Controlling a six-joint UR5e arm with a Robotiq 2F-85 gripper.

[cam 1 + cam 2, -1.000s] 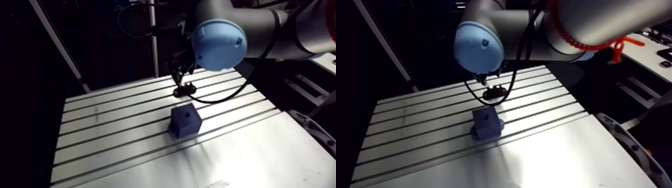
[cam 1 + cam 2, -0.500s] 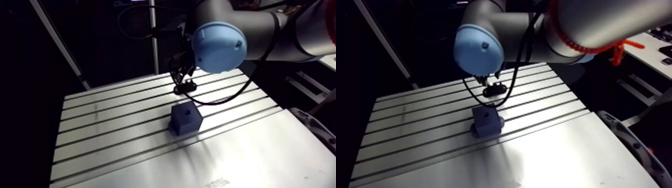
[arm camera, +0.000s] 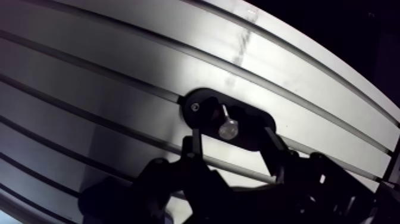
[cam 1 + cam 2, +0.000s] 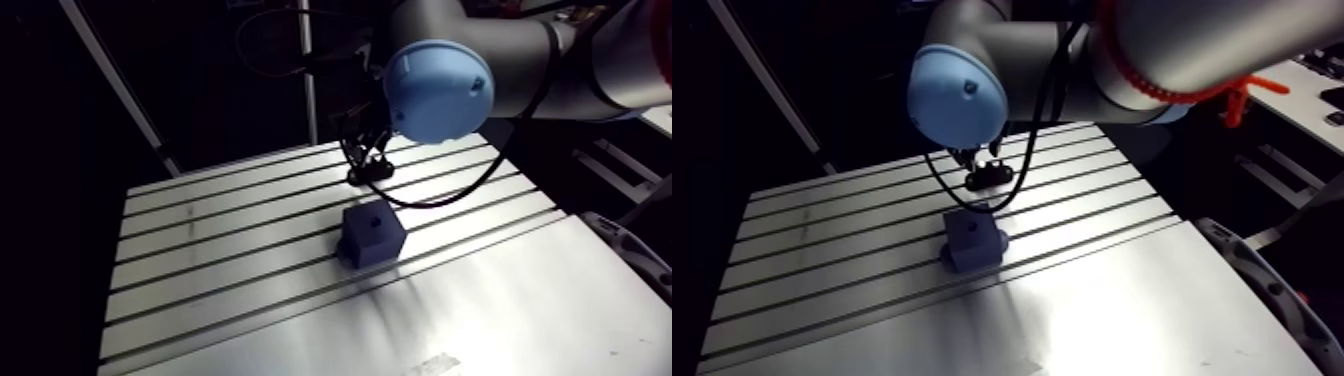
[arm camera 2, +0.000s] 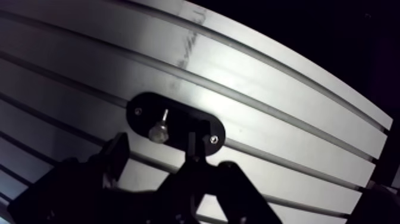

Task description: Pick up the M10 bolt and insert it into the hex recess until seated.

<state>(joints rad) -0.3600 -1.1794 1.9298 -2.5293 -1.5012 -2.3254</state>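
Two fingers (image 3: 195,149) are seen spread astride the bolt (image 3: 227,126); its shank is laid pointing away, across the gripper's (image 3: 230,138) closing line.

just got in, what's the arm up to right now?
The arm's tool hangs open over a black holder plate on the slotted table, straddling the M10 bolt that rests in the plate. The bolt is not gripped yet. The blue block with the hex recess sits apart from the plate, nearer the arm camera, with nothing inserted.
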